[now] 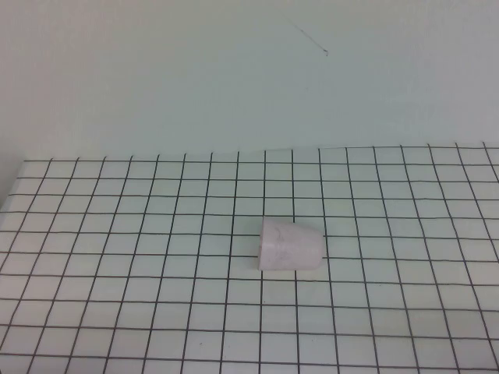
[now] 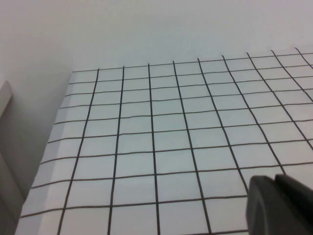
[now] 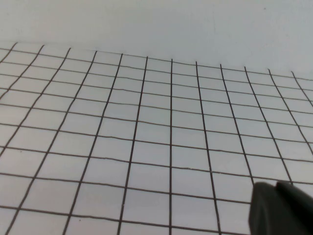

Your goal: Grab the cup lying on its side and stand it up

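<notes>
One cup (image 1: 290, 244) lies on its side near the middle of the table (image 1: 117, 257), a white surface ruled with a black grid. Its narrower closed end points to the robot's right and its wider end to the left. Nothing else rests on the table, so nothing touches the cup or blocks the way to it. A plain pale wall (image 1: 195, 78) rises behind the far edge, marked only by a thin dark scratch (image 1: 310, 39). No brand, label or writing is readable on anything.

Neither arm appears in the high view. The left gripper (image 2: 281, 205) shows only as dark fingers at the edge of its wrist view, above bare grid squares, pressed together and holding nothing. The right gripper (image 3: 281, 208) shows the same way in its own wrist view, closed and empty. The cup appears in neither wrist view.
</notes>
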`<state>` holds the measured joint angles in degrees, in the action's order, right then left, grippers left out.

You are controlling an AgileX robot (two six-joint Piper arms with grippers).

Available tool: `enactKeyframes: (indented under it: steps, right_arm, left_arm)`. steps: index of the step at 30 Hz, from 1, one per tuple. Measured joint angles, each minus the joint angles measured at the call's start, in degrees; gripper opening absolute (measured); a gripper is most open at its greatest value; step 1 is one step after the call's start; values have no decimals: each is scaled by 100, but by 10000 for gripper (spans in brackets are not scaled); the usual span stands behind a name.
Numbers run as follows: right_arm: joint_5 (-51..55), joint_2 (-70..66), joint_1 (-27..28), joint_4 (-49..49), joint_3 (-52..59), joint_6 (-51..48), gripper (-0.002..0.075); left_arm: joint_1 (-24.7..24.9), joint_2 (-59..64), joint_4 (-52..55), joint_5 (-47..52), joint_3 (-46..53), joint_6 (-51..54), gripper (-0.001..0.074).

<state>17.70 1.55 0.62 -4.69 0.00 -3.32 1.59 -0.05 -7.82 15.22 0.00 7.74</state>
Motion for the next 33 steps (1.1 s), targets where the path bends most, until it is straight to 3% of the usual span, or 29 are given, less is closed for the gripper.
enactKeyframes:
  steps: [26,33]
  right_arm:
    - [-102,0,0,-316,200,-27,-2]
    - [-1079,0,0,-316,200,-27,-3]
  left_arm:
    - [0,-146,-26,-105,237,-12,-2]
    - [0,-146,-26,-576,237,-10,1]
